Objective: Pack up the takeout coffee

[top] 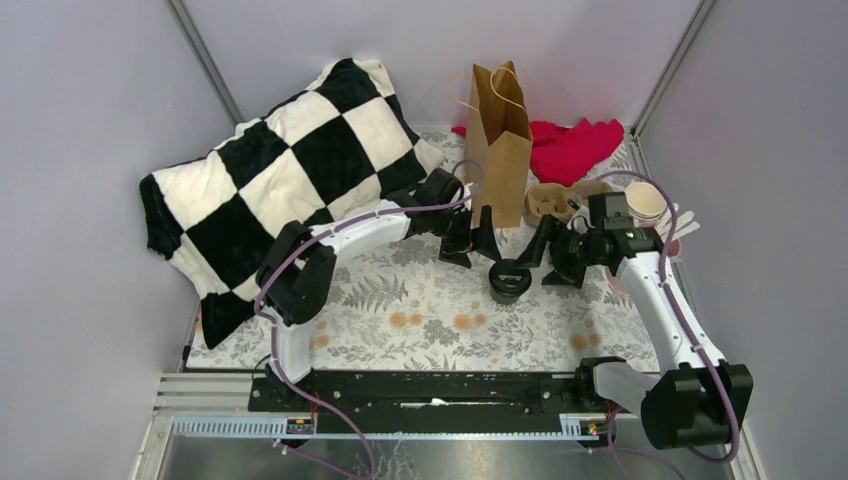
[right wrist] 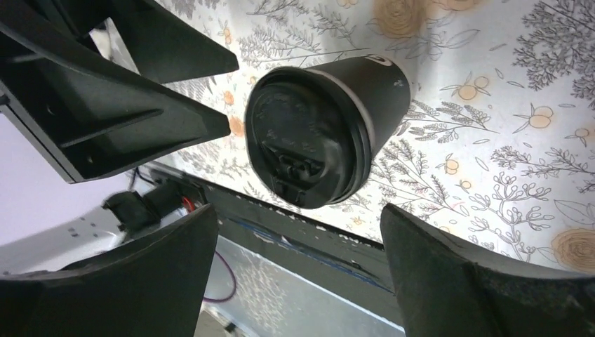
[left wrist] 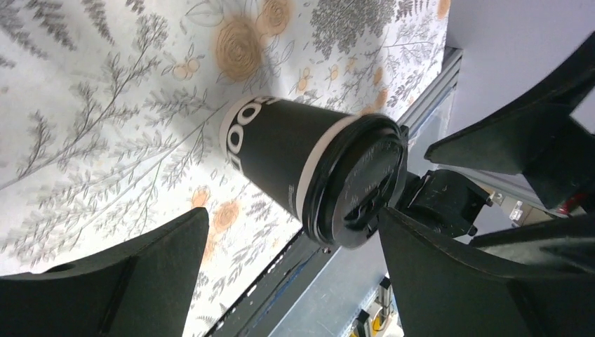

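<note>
Left gripper (top: 470, 252) and right gripper (top: 547, 270) both gape, holding nothing; coffee cup (top: 510, 282) stands upright between their mouths, roughly equally near each.

coffee cup (top: 509, 281) upright | left claw (top: 471, 247) spread; right claw (top: 556, 262) spread

Overhead wide; both wrists close, apparently same cup (right wrist: 316, 133).

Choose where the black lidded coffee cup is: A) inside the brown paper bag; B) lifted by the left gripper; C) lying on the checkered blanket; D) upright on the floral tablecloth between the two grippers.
D: the coffee cup stands on the floral tablecloth, with the open left gripper and right gripper flanking it.
</note>
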Robot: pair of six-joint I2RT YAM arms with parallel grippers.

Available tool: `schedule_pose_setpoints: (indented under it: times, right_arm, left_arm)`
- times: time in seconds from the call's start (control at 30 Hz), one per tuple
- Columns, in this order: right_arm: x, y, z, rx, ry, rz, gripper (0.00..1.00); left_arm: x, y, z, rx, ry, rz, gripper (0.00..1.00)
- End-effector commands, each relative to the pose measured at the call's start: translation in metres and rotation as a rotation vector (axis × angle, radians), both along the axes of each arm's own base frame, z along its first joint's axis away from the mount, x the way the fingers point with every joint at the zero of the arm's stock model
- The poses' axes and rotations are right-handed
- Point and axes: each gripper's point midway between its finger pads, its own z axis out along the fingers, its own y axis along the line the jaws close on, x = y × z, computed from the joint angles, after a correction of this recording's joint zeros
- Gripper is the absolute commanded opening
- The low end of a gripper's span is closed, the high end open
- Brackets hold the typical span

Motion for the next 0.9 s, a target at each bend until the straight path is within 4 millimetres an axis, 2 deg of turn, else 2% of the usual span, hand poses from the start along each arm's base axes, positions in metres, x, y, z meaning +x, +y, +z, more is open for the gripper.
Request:
schedule_pose_setpoints:
  times: [0.0,0.2,0.3,0.4,0.57,0.87]
  right_arm:
    - [-0.002,0.003,0.010,-0.178,-0.022,0.101,0.93]
    - [0.008,-0.005,0.015,-0.500,-0.043,0.237,1.00]
    - [0.009,0.007,0.014,-0.591,-0.041,0.339,1.00]
    - [0.010,0.020,0.014,-0.646,-0.029,0.412,1.00]
    - [0.012,0.030,0.006,-0.670,-0.001,0.438,1.00]
    - [0.010,0.037,-0.011,-0.677,0.062,0.462,1.00]
  left_arm:
    - [0.007,0.023,0.063,0.002,-0.178,0.043,0.97]
    - [-0.001,0.079,0.110,0.063,-0.338,0.171,0.99]
    - [-0.009,0.104,0.134,0.068,-0.404,0.236,0.99]
    - [-0.017,0.119,0.150,0.073,-0.448,0.253,0.99]
    - [-0.027,0.127,0.151,0.078,-0.462,0.228,0.99]
    - [-0.027,0.122,0.152,0.083,-0.483,0.151,0.99]
